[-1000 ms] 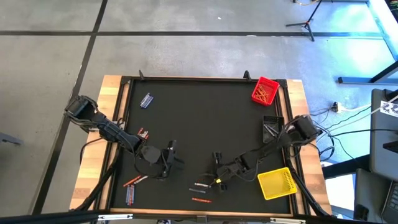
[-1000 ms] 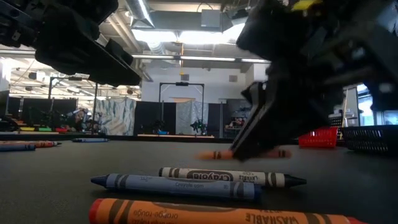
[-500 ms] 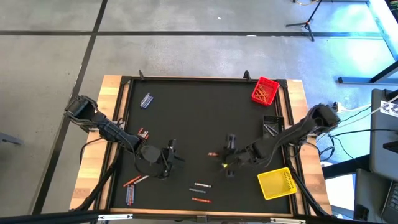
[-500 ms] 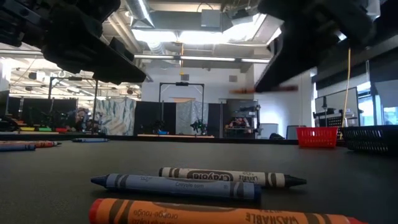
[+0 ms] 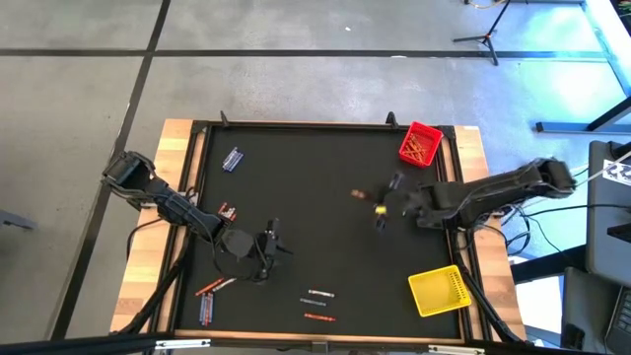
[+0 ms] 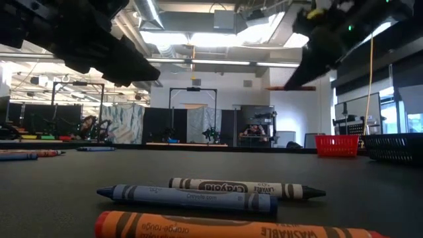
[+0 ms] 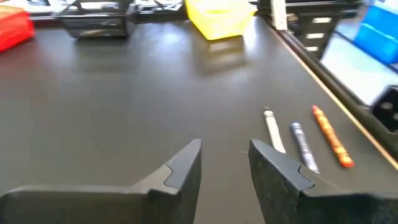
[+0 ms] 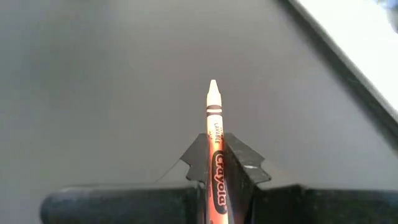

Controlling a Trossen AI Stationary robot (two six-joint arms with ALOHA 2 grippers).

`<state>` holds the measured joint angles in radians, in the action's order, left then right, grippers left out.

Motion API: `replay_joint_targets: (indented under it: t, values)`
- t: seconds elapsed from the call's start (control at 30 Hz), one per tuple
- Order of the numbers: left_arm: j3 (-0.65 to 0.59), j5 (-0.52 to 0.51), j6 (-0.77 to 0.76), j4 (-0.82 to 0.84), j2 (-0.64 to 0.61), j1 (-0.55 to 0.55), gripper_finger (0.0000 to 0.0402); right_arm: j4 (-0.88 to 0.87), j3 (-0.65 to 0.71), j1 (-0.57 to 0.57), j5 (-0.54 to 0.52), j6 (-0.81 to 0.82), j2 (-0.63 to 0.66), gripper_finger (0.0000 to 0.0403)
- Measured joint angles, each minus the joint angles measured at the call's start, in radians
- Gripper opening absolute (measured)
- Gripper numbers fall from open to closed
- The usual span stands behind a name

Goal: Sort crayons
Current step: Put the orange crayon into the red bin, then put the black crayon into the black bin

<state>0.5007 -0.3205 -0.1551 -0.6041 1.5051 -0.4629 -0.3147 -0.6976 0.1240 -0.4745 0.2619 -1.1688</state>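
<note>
My right gripper (image 5: 376, 205) is above the table's right half, shut on a red-orange crayon (image 8: 214, 134), which also shows in the high view (image 5: 358, 194) and the low view (image 6: 291, 86). My left gripper (image 5: 275, 248) is open and empty, low over the mat at front left (image 7: 225, 163). Three crayons lie flat on the mat ahead of it: a grey one (image 7: 272, 129), a blue one (image 7: 303, 145) and an orange one (image 7: 331, 137). More crayons lie at the front left (image 5: 214, 287) and the far left (image 5: 233, 159). My right gripper pinches the red-orange crayon's rear half (image 8: 217, 160) between its two fingers (image 8: 198, 158). The crayon lies along the fingers, and its pointed end (image 8: 213, 92) sticks out ahead of them. It is lifted clear of the mat and about level.
A red bin (image 5: 421, 143) with crayons in it stands at the far right corner. A yellow bin (image 5: 439, 291) stands at the front right, and a dark bin (image 5: 430, 198) lies between them by the right edge. A raised frame (image 5: 296, 125) borders the black mat.
My right gripper has risen from the mat near the front middle with the red-orange crayon and has gone toward the far right, toward the red bin. The crayon is lifted clear and stays about level.
</note>
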Motion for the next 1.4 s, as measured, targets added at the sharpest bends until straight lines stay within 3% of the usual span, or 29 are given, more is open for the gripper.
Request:
replay_joint_targets:
  t: [0.2,0.33,0.67,1.07,1.4]
  values:
    - [0.0,-0.045,0.0,0.0,0.0,0.0,0.0126,-0.003,0.096,-0.201,-0.072,0.02,0.113,0.003]
    - [0.0,-0.045,0.0,0.0,0.0,0.0,0.0126,-0.003,0.135,-0.339,-0.134,0.025,0.121,0.003]
    - [0.0,-0.045,-0.002,-0.003,0.0,0.0,0.0126,-0.003,0.17,-0.637,-0.154,0.021,0.117,0.003]
    - [0.0,-0.066,-0.003,-0.003,0.0,0.0,0.0126,0.021,0.17,-0.842,-0.162,0.027,0.041,0.0034]
    - [0.0,-0.065,-0.001,-0.006,0.0,0.0,0.0126,-0.051,0.143,-0.875,-0.074,0.036,0.04,0.0142]
